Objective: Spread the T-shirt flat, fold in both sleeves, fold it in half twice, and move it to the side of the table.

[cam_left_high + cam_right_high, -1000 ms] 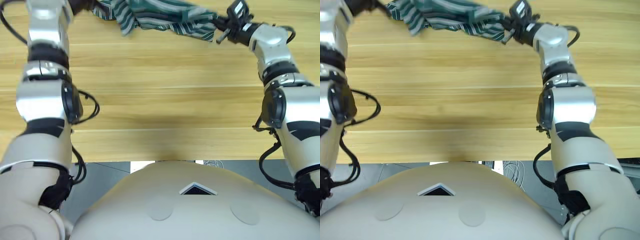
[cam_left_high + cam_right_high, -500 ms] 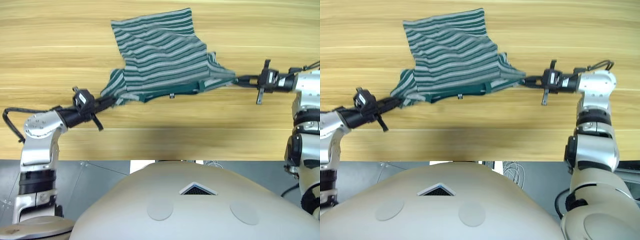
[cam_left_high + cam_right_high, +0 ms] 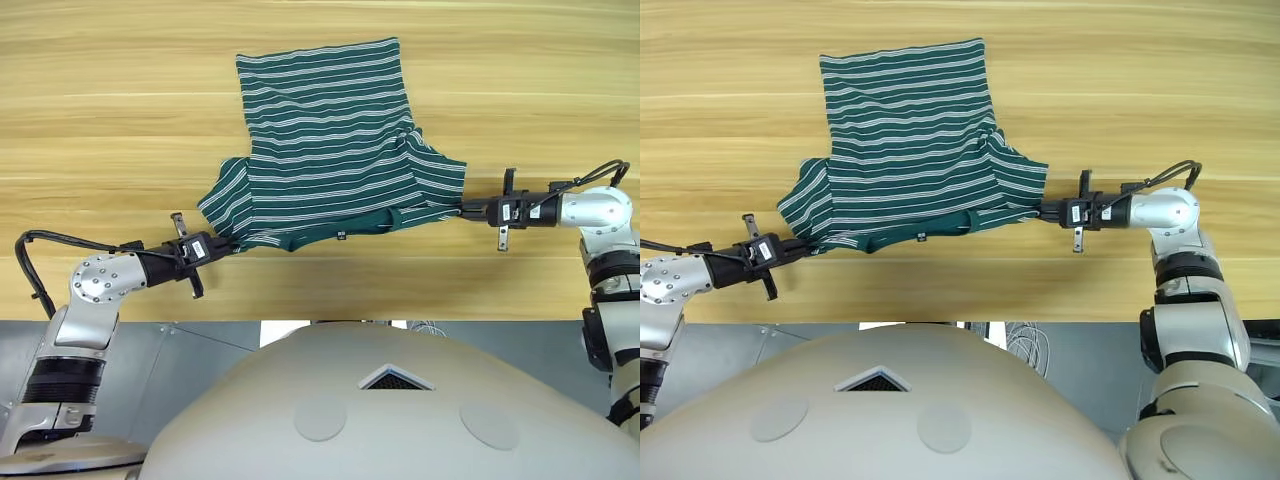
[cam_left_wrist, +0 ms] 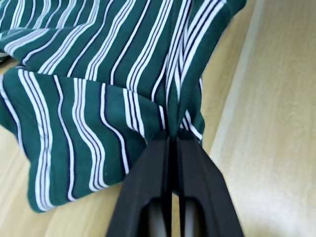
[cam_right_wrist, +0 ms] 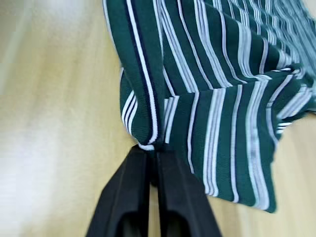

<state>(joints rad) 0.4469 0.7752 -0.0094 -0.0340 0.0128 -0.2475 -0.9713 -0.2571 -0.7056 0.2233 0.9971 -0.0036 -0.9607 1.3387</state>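
The left gripper (image 3: 223, 243) and the right gripper (image 3: 466, 209) each pinch tight on the T-shirt's (image 3: 330, 140) near edge, so they should pull gently apart and lay it smooth.

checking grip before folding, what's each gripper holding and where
Both hold the T-shirt: left gripper pinches the near sleeve corner on its side, right gripper likewise.

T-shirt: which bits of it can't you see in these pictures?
- Head views: the underside of the T-shirt, covered by its own top layer.
- Left wrist view: the cloth pinched inside the left tool, hidden by the tool itself; most of the shirt is cut off by the edges.
- Right wrist view: the same at the right tool.
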